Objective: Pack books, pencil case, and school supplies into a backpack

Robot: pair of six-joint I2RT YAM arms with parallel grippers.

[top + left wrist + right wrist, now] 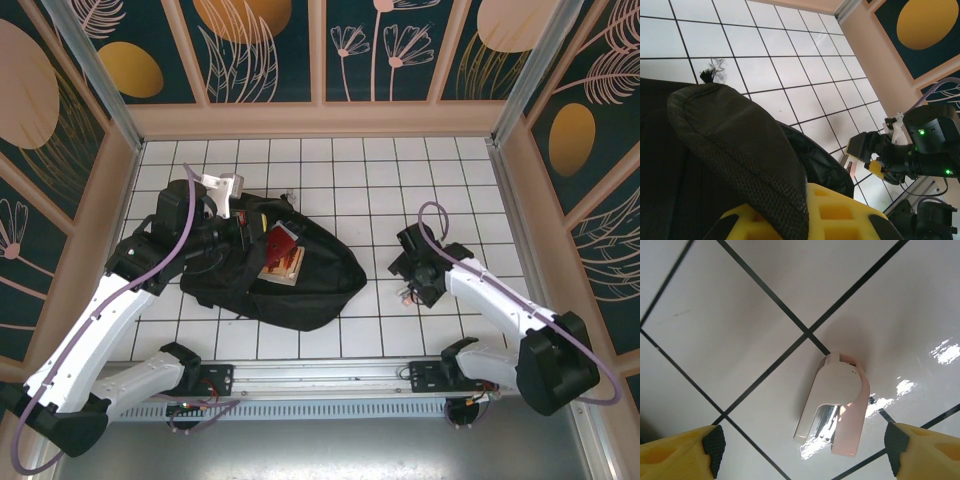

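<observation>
hovering spread wide, right hand (802,452) above pale pink piece (837,405).

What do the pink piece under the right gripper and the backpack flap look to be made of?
The pale pink piece looks like smooth moulded plastic: a glossy pink and white shell, with a shiny, probably metal part in its slot. The backpack flap looks like matte black mesh fabric: the open weave shows, and loose threads fray at its tip.

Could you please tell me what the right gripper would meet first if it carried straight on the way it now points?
Most likely the pale pink piece, lying on the tiled table between the open fingers of the right gripper; the depth is hard to judge.
</observation>
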